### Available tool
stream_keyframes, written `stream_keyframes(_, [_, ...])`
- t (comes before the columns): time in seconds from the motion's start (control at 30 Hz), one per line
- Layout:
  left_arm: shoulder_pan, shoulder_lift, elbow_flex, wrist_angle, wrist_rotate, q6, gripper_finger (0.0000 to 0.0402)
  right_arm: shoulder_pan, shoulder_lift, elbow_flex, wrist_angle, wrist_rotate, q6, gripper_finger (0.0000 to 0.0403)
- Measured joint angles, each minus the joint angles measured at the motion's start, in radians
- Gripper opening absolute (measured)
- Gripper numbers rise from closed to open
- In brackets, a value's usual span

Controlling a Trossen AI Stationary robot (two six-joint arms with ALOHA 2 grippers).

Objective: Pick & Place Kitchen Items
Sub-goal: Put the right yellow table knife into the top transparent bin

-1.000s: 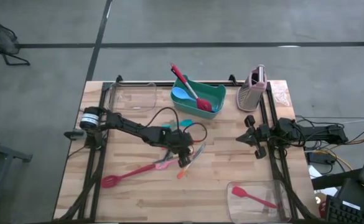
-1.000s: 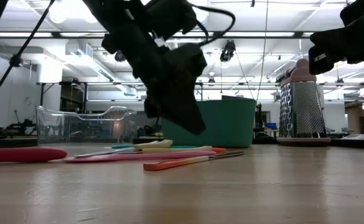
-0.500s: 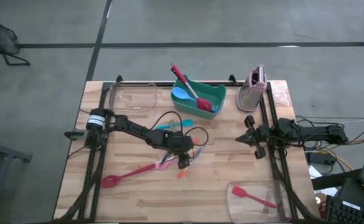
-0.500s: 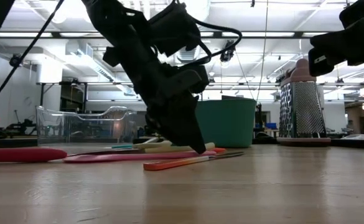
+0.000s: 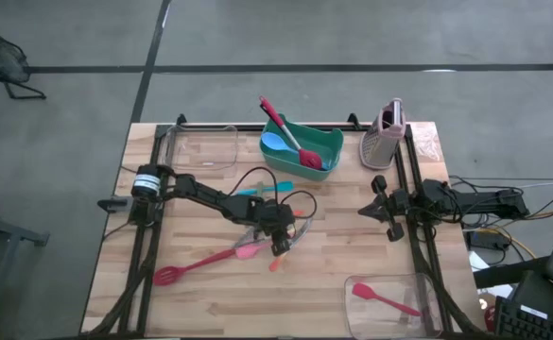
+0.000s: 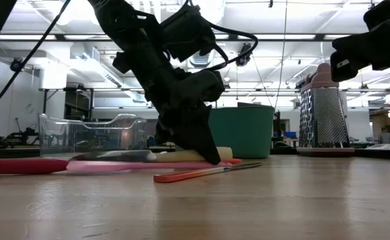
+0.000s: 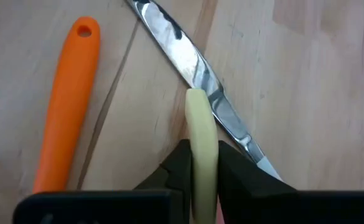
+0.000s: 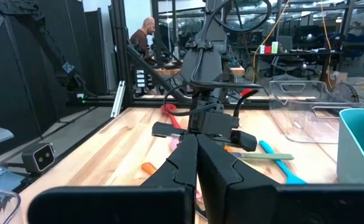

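- My left hand (image 7: 201, 163) has come down onto the pile mid-counter and closed: a moment ago it stood spread above the utensils, now it pinches the pale yellow handle (image 7: 201, 134) of a metal utensil (image 7: 188, 59).
- That utensil lies on the counter (image 5: 352, 246), beside the orange handle (image 7: 66, 106) and the pink spatula (image 5: 243, 251); nothing is lifted yet.
- I judge the grasp made, so lifting comes next, probably toward the teal bin (image 5: 325, 146).
- My right hand (image 5: 375, 210) waits at the counter's right edge, pressed together.
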Motion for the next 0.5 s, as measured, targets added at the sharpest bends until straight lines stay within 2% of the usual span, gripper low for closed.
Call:
stream_keyframes(0.3, [-0.001, -0.025, 0.021, -0.027, 0.006, -0.009, 0.0048, 0.0, 0.0, 0.0, 0.0, 0.0, 0.0, 0.0008])
stream_keyframes(0.5, [0.0, -0.138, 0.055, -0.107, -0.005, 0.055, 0.0048, 0.0, 0.001, 0.0, 0.001, 0.0, 0.0, 0.0008])
